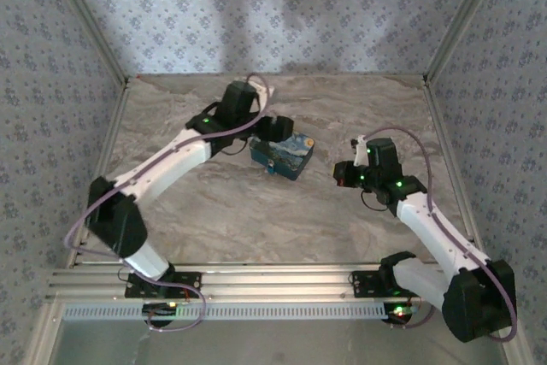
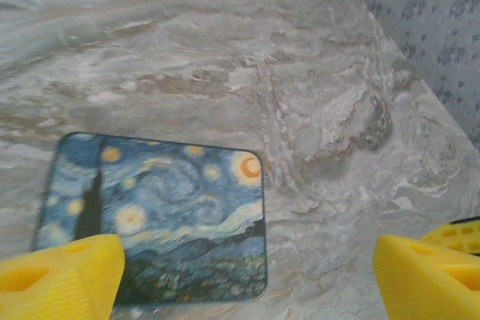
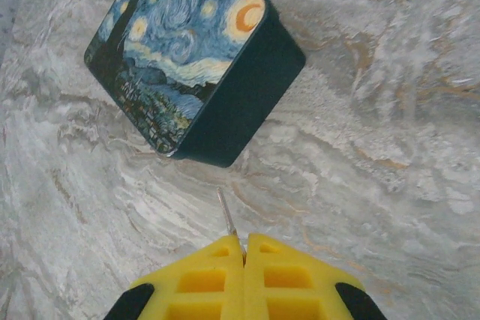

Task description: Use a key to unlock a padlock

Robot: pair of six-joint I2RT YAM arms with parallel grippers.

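Between the pressed-together yellow fingers of the right gripper (image 3: 244, 249) sits the key (image 3: 226, 215). It is a thin metal blade pinched at its base and poking out ahead of the fingertips. Its long axis runs forward and a touch to the left in the wrist view.

Just ahead of the tip, apart from it, stands the blue painted box (image 3: 195, 65). The box's dark side wall is turned toward this gripper, and its nearest corner lies almost on the blade's line.

The padlock is small but can be picked out. From above, a pale speck (image 1: 273, 168) on the box wall facing the arm bases is it. That puts it ahead and left of the key, round the corner from the wall the right wrist looks at.

The left gripper (image 2: 244, 282) hangs over the box, fingers spread wide with nothing between them and the lid well below. It is the nearer arm to the box, while the right is near but clear. The key probably has to swing round to that wall.
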